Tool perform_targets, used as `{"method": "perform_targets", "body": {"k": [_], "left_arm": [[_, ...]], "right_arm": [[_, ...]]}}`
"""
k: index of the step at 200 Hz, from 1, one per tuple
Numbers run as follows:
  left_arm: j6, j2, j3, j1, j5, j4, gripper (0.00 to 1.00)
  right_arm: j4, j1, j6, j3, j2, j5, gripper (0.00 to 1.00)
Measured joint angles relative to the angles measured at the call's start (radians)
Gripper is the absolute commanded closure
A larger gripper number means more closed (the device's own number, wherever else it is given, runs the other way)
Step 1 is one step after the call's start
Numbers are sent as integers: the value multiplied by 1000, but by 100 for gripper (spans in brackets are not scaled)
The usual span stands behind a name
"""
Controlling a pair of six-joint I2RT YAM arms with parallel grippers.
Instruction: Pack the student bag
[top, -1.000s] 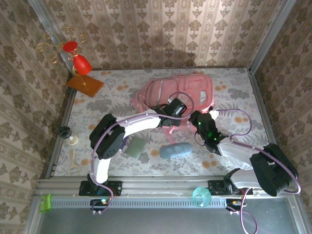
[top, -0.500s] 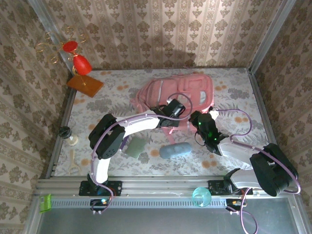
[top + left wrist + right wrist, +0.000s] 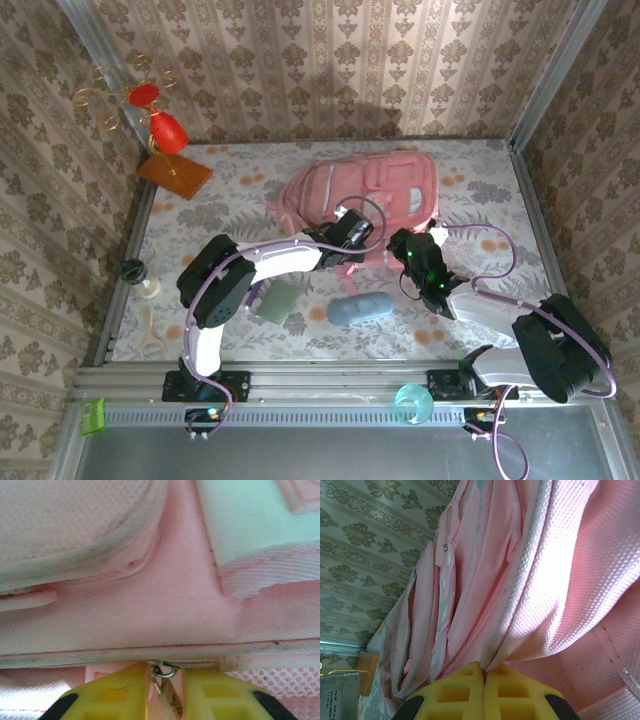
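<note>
The student bag, a big pink backpack, lies flat at the back middle of the table. My left gripper is at its near edge. In the left wrist view the yellow fingers stand a narrow gap apart on either side of a metal zipper pull that hangs from the bag's zip seam. My right gripper is at the bag's near right corner. Its fingers are pressed together on a fold of the pink fabric.
A blue-grey pouch and a grey-green flat item lie in front of the bag. A red ornament on a wooden base stands back left. A small black-topped piece sits at the left edge. A teal cup rests on the front rail.
My left gripper has shifted slightly left along the bag's near edge and its jaws have narrowed around the zipper pull. The right gripper has stayed in place, pinching the fabric.
</note>
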Motion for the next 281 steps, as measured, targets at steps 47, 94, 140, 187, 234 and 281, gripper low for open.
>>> {"method": "perform_targets", "body": {"k": [47,94,140,187,234,281], "left_arm": [[-9,-31,-52,3,2,51,100],[42,-61,-85,20,23,61,100],[162,-103,-98,48,69,51,100],[282,-116,-130,133,150,21,100],[390,-140,-130,182,199,-12,100],[420,-188,-138,210,303,-27,100]], "right_arm": [[0,-27,-15,-4,0,-15,100],[-11,-97,-55,-30,-36,-51,100],[-53,-176,-108,-31,-68,-101,100],[-86,-265,-160,-21,-50,-150,100],[-146,-303,-235,74,30,-206,100],[-314,-356,-370,292,185,-301,76]]}}
